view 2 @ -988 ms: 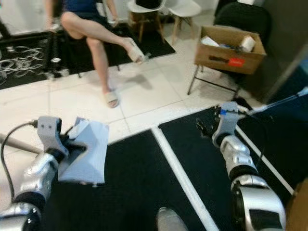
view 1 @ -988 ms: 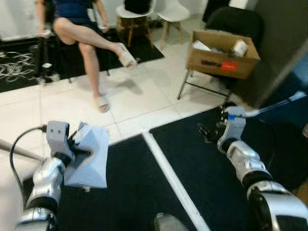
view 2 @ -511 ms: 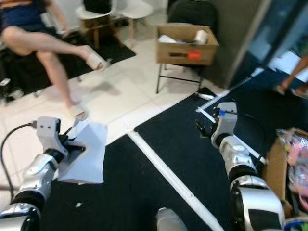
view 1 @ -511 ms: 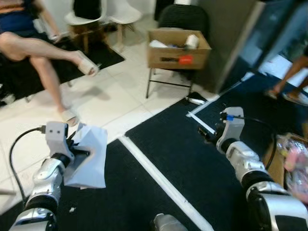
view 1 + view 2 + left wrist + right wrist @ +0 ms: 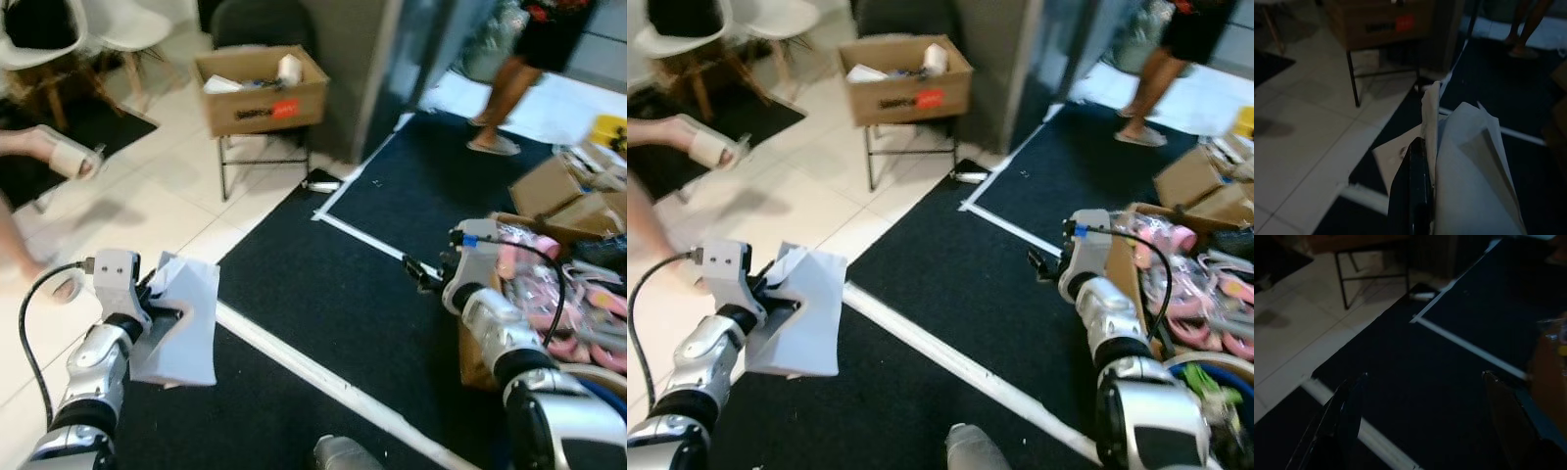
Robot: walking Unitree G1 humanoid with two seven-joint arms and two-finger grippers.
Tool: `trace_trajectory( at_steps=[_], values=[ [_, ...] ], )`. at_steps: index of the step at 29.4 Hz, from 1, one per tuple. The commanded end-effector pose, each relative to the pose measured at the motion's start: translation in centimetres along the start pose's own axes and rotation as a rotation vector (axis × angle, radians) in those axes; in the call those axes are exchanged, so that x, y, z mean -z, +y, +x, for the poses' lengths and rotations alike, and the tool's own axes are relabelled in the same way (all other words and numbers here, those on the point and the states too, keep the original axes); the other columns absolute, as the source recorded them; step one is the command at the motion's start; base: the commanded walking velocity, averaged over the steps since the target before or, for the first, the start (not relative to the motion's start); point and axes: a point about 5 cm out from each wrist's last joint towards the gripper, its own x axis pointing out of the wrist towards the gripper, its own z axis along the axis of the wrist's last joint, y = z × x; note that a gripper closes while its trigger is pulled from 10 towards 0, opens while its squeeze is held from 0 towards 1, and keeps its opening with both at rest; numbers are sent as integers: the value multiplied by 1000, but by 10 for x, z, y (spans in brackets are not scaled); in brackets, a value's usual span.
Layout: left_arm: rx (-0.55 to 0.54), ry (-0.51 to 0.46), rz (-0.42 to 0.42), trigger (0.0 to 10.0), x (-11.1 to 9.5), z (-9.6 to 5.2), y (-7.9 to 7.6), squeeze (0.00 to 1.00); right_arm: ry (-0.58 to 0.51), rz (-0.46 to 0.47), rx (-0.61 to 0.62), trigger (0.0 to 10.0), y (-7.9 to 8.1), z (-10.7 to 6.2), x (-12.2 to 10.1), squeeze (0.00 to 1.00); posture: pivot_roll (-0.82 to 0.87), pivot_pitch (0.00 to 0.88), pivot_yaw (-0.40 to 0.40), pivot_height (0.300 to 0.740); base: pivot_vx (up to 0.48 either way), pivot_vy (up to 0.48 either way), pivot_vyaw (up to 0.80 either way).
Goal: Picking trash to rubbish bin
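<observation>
My left gripper (image 5: 168,315) is shut on a crumpled white sheet of paper (image 5: 186,318), held up at the lower left above the edge of the black mat. In the left wrist view one black finger (image 5: 1413,186) presses against the folded paper (image 5: 1469,176). My right gripper (image 5: 419,276) is raised on the right over the black mat, beside a cardboard box of pink items (image 5: 558,299). The right wrist view shows its two fingers (image 5: 1344,416) spread wide apart with nothing between them.
A cardboard box of rubbish (image 5: 259,90) sits on a black folding chair ahead. A person (image 5: 514,69) stands at the far right, and another person's sandalled foot (image 5: 67,155) is at the left. More boxes (image 5: 568,191) stand at right. White floor tape (image 5: 323,377) crosses the mat.
The camera has swung to the right: the seated person slid out to the left and the boxes of pink items came into view. Both arms keep their pose, paper still gripped.
</observation>
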Motion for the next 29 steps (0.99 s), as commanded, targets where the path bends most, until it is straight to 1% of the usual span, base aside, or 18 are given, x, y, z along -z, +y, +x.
trace_trajectory(
  at_steps=[1,9,14,21,29],
  values=[
    [-5,29,4,10000,7,-6,2,0,12,5,-13,10000,4,0,6,0,-108,0,6,740,0,0,-800],
    [-12,34,4,10000,8,-5,2,0,9,-1,-18,10000,4,0,6,0,-104,0,1,740,0,0,-741],
    [11,37,-23,10000,9,-5,0,0,8,-20,-30,10000,6,0,5,0,-106,0,0,740,0,0,0],
    [19,26,-19,10000,7,-5,0,0,8,-24,-42,10000,7,0,5,0,-107,0,-3,740,352,0,0],
    [26,25,-9,10000,7,-5,0,0,12,-30,-50,10000,8,0,5,0,-107,0,-5,740,480,0,0]
  ],
)
